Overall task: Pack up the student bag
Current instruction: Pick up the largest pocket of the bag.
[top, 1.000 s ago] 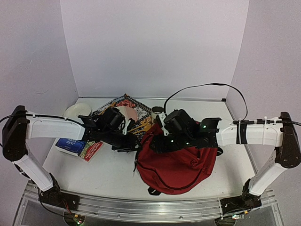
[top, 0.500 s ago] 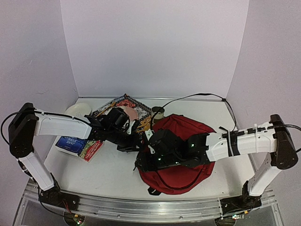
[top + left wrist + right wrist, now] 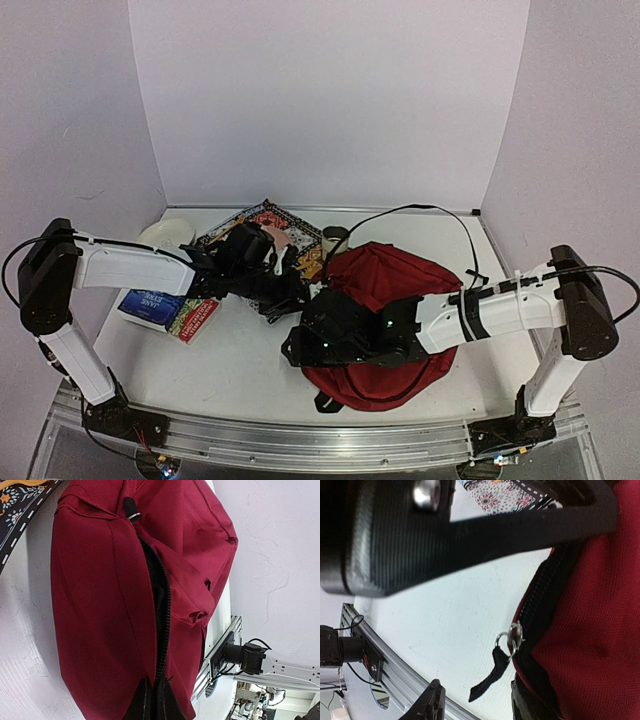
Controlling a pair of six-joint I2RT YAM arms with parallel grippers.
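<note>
**Operator:** Right gripper (image 3: 477, 705): state and position?

**Technician:** Fingers apart, holding nothing. The unit sits low at the near-left corner of the bag (image 3: 400, 285), over bare table (image 3: 240, 365). A zipper pull (image 3: 509, 641) with a black tab (image 3: 490, 676) hangs off the bag's edge just above the gap between the fingertips. The tab is not gripped.

**Operator:** Left gripper (image 3: 155, 702)?

**Technician:** Fingers nearly together, pinching the bag's fabric where the zipper (image 3: 162, 605) runs in between them. The unit meets the bag's left side, just beyond the right gripper.

**Operator:** Bag location and condition?

**Technician:** The bag lies on the table, right of centre, with the right forearm crossing its near half. The zipper is partly open: the left wrist view shows a dark gap along the teeth. A second pull (image 3: 131, 511) sits at the end of that gap away from the fingers.

**Operator:** Other items?

**Technician:**
- A patterned cloth (image 3: 262, 218) lies just off the bag's far-left edge.
- A blue-and-red book (image 3: 168, 312) lies well to the bag's left.
- A white bowl (image 3: 165, 235) sits far left of the bag, towards the back wall.
- A small round container (image 3: 335, 236) stands just behind the bag's far-left corner.
- A black cable (image 3: 420, 208) arcs over the bag's far side.
</note>
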